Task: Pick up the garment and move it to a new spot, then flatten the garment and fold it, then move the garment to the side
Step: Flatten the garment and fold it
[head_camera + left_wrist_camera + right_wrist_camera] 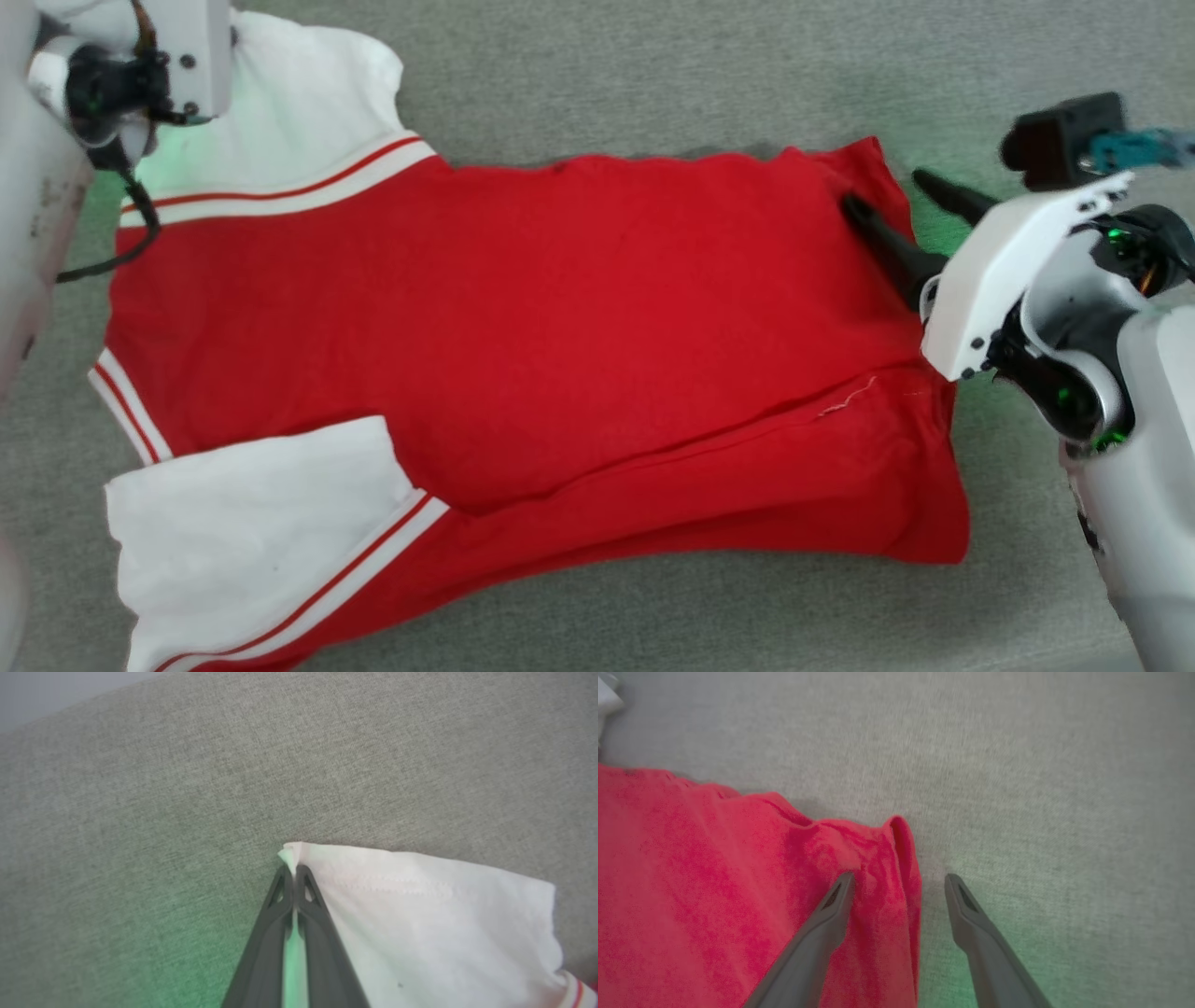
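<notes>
Your garment (560, 308) lies spread across the middle of the frame on the grey fabric surface (653, 75). Your left gripper (294, 870) is pinching its white sleeve corner at upper left; your right gripper (900, 879) stands spread, straddling the red hem corner at right.

A grey woven fabric surface (653, 75) stretches across everything, evenly and softly lit. A green glow (187, 970) tints it in 2 spots. A paler, smooth band (46, 690) borders one corner, too blurred to identify.
</notes>
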Tool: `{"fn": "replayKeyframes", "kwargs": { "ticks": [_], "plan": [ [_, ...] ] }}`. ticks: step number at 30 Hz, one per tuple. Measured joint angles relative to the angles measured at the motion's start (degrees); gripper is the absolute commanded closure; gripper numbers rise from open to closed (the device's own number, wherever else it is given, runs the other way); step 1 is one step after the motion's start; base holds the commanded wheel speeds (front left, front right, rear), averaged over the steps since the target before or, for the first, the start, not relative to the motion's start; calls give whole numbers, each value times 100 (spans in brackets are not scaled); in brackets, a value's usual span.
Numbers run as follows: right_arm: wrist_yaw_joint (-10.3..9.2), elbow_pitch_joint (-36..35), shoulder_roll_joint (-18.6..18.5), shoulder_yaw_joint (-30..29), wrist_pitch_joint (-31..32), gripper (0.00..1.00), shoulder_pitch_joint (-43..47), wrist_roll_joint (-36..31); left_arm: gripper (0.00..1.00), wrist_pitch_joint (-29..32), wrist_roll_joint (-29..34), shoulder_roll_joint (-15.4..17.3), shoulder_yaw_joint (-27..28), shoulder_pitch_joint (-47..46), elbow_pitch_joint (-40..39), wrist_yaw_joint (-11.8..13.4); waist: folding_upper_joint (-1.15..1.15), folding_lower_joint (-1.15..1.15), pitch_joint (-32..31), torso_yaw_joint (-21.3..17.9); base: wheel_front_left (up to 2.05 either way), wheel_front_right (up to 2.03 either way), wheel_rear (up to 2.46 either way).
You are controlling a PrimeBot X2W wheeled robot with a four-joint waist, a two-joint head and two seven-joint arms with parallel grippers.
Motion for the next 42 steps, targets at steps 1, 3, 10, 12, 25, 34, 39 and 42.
{"fn": "replayKeyframes", "kwargs": {
  "ticks": [1,3,10,12,25,34,39,42],
  "plan": [
    [0,174,0,25,169,0,-84,82,100,-30,0,-30,-3,-9,19,-21,0,0,9,26,0,0,0],
    [0,413,-32,131,501,0,-302,191,100,-56,0,-71,-14,-35,45,-37,0,0,26,68,0,0,0],
    [-2,1044,-152,438,1361,100,-1000,571,100,-189,-10,-222,-23,-48,123,-75,0,0,20,172,0,0,0],
    [-1,1167,-169,466,1426,100,-1090,567,100,-248,-12,-254,-26,-44,136,-89,0,0,-3,206,0,0,0],
    [0,953,-703,422,970,100,-692,634,100,-358,-277,-248,-8,-15,-301,-115,0,0,-455,547,0,0,0],
    [0,221,-1274,46,955,100,423,678,100,-18,-407,152,-151,343,-1218,-115,0,0,-1014,937,0,0,0],
    [0,-272,-1388,-213,1170,100,1171,711,100,292,-587,536,-180,778,-2168,196,0,0,-1358,1164,0,0,0],
    [0,-535,-1441,-325,1403,100,1574,721,100,460,-684,884,-222,1171,-3041,597,0,0,-1553,1288,0,0,0]
  ]
}}
